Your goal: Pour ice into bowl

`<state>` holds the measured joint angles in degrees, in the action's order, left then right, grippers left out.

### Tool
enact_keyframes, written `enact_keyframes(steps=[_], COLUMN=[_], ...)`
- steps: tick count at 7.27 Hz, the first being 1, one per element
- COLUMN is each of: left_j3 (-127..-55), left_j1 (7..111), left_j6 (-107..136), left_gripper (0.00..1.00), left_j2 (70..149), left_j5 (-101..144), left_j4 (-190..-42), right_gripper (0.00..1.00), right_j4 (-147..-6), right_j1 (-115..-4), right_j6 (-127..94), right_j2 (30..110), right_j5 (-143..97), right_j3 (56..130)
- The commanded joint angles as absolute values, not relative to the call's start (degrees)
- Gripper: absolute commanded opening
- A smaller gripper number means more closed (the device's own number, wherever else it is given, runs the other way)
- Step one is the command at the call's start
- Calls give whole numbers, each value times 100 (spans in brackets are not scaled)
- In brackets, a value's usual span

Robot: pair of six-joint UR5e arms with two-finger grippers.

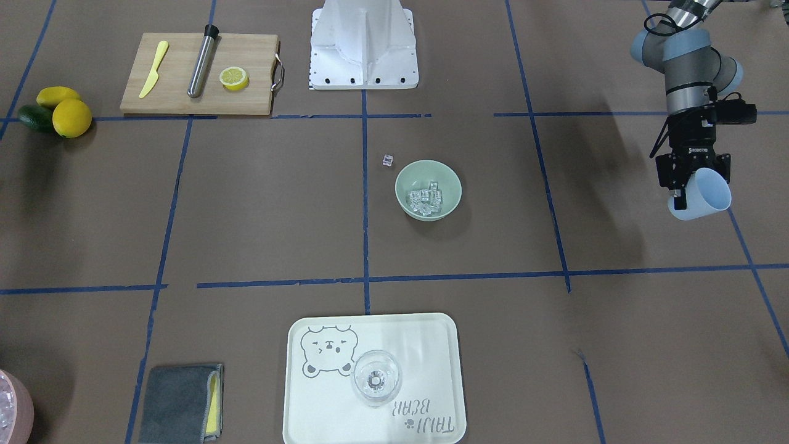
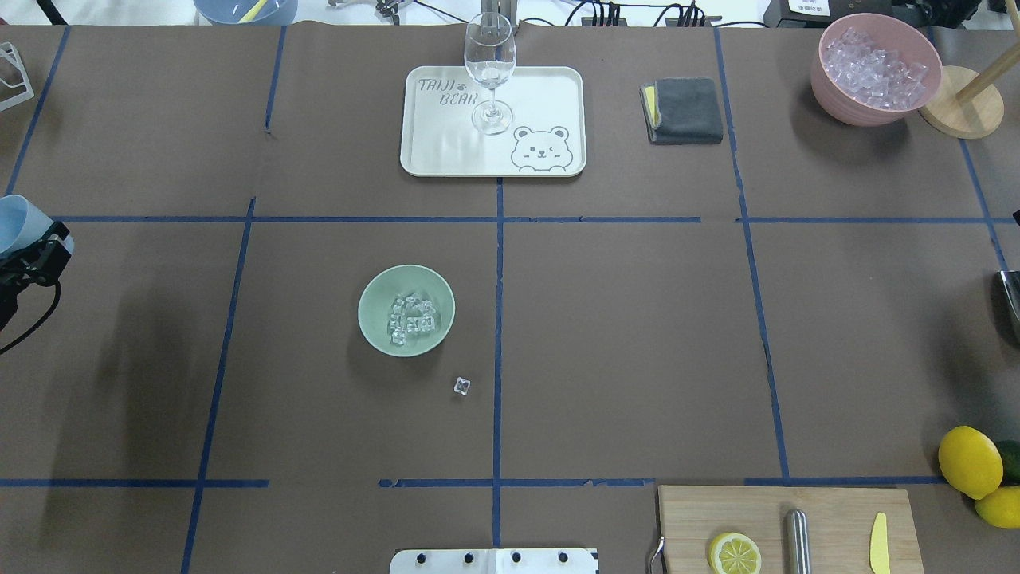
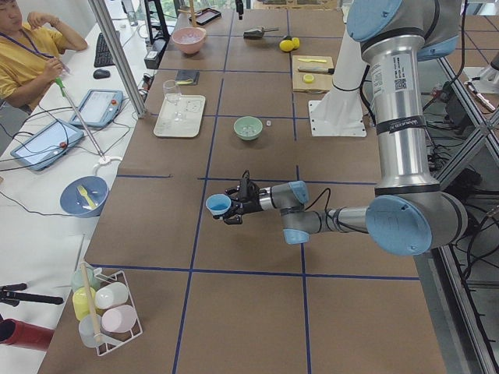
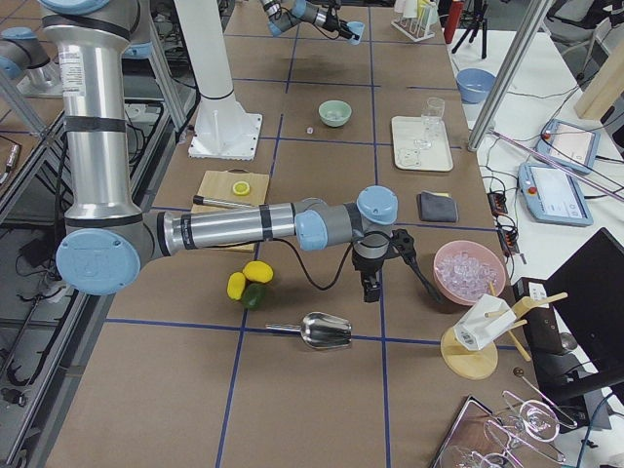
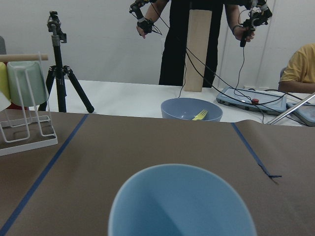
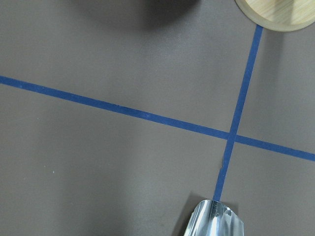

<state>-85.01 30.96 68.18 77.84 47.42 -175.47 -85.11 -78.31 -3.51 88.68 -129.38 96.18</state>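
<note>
The pale sage-green bowl (image 1: 410,174) (image 2: 371,304) stands near the table's middle with several clear ice cubes (image 1: 426,198) (image 2: 410,317) in it. One stray ice cube (image 1: 388,161) (image 2: 462,386) lies on the table beside the bowl. My left gripper (image 1: 690,192) (image 3: 238,204) is shut on a pale blue cup (image 1: 707,192) (image 5: 179,204) and holds it roughly upright above the table, well apart from the bowl. The cup looks empty in the left wrist view. My right gripper (image 4: 370,283) hovers over the table near the pink bowl; it is open.
A pink bowl (image 2: 829,88) full of ice and a wooden stand (image 2: 960,104) sit at one corner. A metal scoop (image 4: 327,331) lies near my right gripper. A tray (image 1: 425,351) holds a wine glass (image 1: 376,377). A cutting board (image 1: 179,55), lemons (image 1: 71,117) and a grey cloth (image 1: 179,401) also lie on the table.
</note>
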Motion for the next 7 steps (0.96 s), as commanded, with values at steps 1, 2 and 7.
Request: enact_keyframes(steps=[1, 2, 7], left_j3=[-8280, -8271, -7963], left_j1=[3015, 2893, 2347], left_j6=[6952, 6952, 6908], left_gripper=[0, 0, 7], left_j2=[7813, 7831, 8015], left_j5=[4528, 4526, 4500], left_j4=[-17526, -17482, -17455], right_gripper=[100, 100, 100], right_j4=[-8508, -8508, -8508], right_j1=[-7831, -7831, -7831], right_j6=[-360, -352, -343], right_j2=[8868, 8868, 8886], right_j5=[-12937, -12937, -12937], right_j3=[9633, 9624, 9606])
